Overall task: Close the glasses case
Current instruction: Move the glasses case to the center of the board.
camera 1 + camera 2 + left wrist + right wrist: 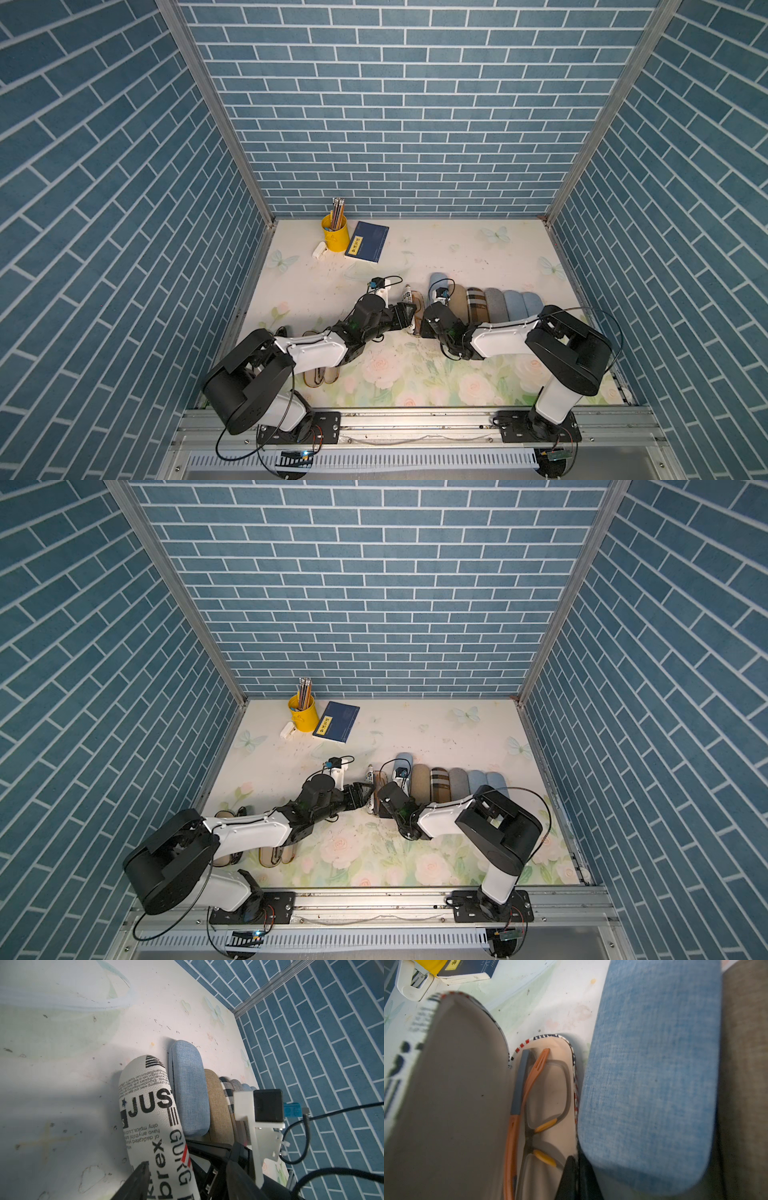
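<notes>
The printed glasses case [149, 1109] sits near the middle of the table [457, 253], with its lid upright. The left gripper [405, 312] straddles that lid with its fingers partly apart; I cannot tell whether a pad touches it. The right gripper [578, 1176] is pinched tight on the base's front rim, just beside a blue case [650, 1074].

I judge three risks. A push on the lid could slide the whole case against the blue one if the pinch slips. The closing lid could trap the right fingertips on the rim. An orange temple standing proud could stop the lid from seating.

As for containers, a yellow pot [333, 237] at the far left corner holds pencils. The printed case holds folded glasses [548, 1093]. The row of closed cases [498, 305] toward the right edge hides its contents.
</notes>
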{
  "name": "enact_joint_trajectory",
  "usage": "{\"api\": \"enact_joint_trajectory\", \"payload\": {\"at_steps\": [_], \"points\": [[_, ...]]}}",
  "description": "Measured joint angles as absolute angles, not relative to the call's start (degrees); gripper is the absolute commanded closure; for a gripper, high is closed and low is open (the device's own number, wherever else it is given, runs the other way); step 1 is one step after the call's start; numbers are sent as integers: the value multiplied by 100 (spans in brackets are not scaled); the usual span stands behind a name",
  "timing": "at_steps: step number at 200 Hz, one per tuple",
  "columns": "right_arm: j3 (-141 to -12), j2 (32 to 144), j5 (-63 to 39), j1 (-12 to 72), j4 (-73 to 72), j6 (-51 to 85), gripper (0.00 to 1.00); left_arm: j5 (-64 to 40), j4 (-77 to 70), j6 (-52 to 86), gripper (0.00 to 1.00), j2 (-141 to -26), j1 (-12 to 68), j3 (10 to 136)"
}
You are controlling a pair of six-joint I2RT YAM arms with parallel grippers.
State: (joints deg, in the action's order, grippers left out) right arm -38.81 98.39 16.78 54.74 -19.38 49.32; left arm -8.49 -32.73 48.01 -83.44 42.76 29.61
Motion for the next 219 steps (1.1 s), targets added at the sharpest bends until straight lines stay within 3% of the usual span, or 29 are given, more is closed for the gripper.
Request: {"api": "enact_joint_trajectory", "payload": {"at_steps": [51,219], "points": [[-3835,9839,1680,5474,-2021,4932,93,-775,-3170,4757,49,-8549,4340,3105],[-3640,9817,1710,5468,-2331,4960,94,-585,-3033,4681,59,-8735,4392,3214]]}}
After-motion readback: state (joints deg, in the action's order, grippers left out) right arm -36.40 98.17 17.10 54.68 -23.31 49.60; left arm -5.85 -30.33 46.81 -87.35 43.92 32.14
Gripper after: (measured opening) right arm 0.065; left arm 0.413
